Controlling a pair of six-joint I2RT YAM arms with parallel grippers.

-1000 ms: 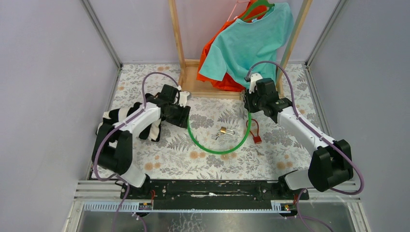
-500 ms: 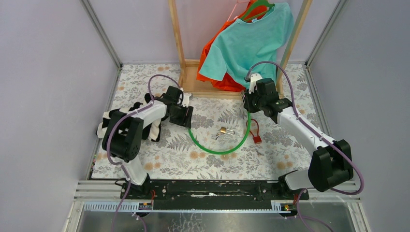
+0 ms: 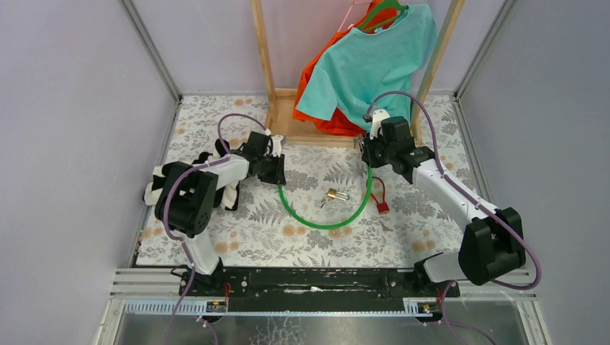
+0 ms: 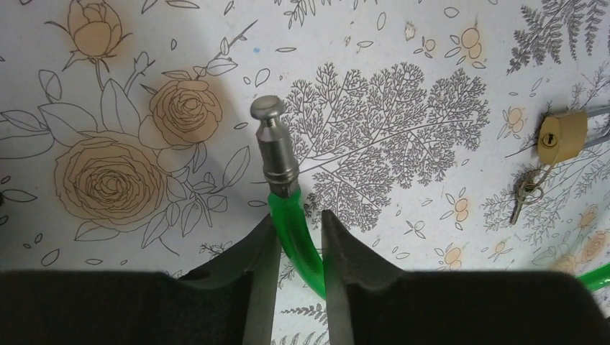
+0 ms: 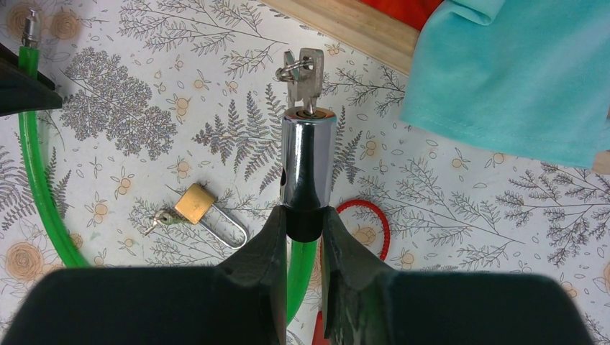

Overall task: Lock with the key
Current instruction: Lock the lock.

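Observation:
A green cable lock (image 3: 327, 224) lies in a U on the floral table. My left gripper (image 4: 298, 223) is closing on the cable just behind its bare metal pin end (image 4: 273, 147), at the U's left tip (image 3: 280, 188). My right gripper (image 5: 303, 215) is shut on the black collar below the chrome lock cylinder (image 5: 305, 154) at the U's right tip (image 3: 368, 162). A key (image 5: 308, 68) sticks out of the cylinder's far end. The pin and the cylinder are far apart.
A brass padlock (image 3: 333, 194) with small keys (image 4: 529, 194) lies inside the U. A red loop with a tag (image 3: 379, 198) lies right of it. A wooden clothes rack (image 3: 262, 57) with a teal shirt (image 3: 374, 61) stands behind. A black-and-white striped object (image 3: 230, 194) lies under my left arm.
My left arm has folded in, its elbow swinging right and away from the front edge, while the gripper stayed at the cable's pin end. The right arm has not moved.

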